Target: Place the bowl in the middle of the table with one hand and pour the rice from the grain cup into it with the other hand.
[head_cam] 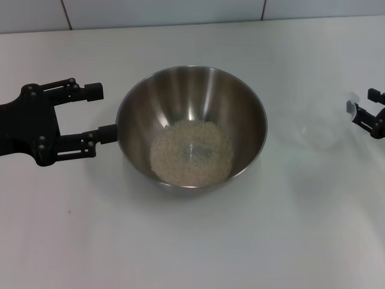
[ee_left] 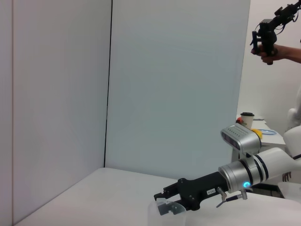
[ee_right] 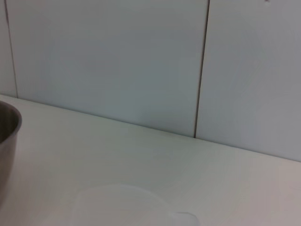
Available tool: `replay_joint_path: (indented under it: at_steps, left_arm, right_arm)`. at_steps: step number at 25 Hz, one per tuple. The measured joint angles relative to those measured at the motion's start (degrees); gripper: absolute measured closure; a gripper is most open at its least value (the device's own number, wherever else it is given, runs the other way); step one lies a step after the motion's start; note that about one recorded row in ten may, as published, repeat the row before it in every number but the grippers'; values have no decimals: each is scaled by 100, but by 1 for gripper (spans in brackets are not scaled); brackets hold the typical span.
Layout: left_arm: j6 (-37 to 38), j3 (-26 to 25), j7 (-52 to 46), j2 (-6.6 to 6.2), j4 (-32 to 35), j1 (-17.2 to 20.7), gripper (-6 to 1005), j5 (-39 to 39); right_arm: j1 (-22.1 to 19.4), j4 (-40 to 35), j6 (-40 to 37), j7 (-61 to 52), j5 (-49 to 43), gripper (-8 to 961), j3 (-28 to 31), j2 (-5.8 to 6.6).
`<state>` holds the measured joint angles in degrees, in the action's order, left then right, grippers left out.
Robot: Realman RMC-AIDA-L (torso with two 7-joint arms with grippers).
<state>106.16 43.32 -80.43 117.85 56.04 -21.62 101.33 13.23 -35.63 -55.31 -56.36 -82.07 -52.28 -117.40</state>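
Steel bowl [head_cam: 191, 99] holds rice [head_cam: 191, 152] | left tool [head_cam: 102, 113] open, beside rim

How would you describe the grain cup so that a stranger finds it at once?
Start at the big steel bowl holding rice in the middle of the white table. Look toward the robot's right, between the bowl and the right gripper. The grain cup stands there: small, clear, almost invisible, apparently empty.

Our left gripper [head_cam: 96, 111] is matte black, with linked bars and small silver screws. Our right arm [ee_left: 254, 172] is silver-white with black bands and a blue light, ending in a black gripper [ee_left: 162, 195].
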Motion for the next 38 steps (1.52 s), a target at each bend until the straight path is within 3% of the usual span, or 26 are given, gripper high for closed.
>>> replay_joint_path:
  at_steps: [3,8,14,20,24,26,29,31,34,38]
  left_arm:
    - [0,0,-19,0,39,10,223,0]
    - [0,5,-31,5,71,15,223,0]
    - [0,23,-33,7,73,6,223,0]
    - [-3,71,-38,9,74,27,222,0]
    - [-1,71,-29,9,73,40,222,0]
    - [0,70,-24,9,74,44,222,0]
    - [6,71,-5,9,74,55,222,0]
    - [9,89,-15,4,73,55,222,0]
    - [11,176,-47,-18,73,47,222,65]
    - [65,217,-64,-38,167,73,222,266]
  right_arm:
    - [-25,-7,-24,3,-5,625,3,-1]
    - [-67,7,-18,3,-5,384,-8,-4]
    - [-177,-5,-63,50,-5,211,-44,-12]
    - [-501,-141,-374,112,6,203,11,-89]
    - [-822,-291,-1027,128,36,203,134,-105]
    - [-996,-392,-1538,151,44,203,414,-135]
    - [-1183,-455,-2751,225,34,203,1310,-154]
    - [-1216,-514,-3499,67,-47,202,1749,-80]
    - [-1170,-909,-4169,-864,-523,202,1896,162]
    - [-949,-1877,-4839,-2060,-1470,202,1910,268]
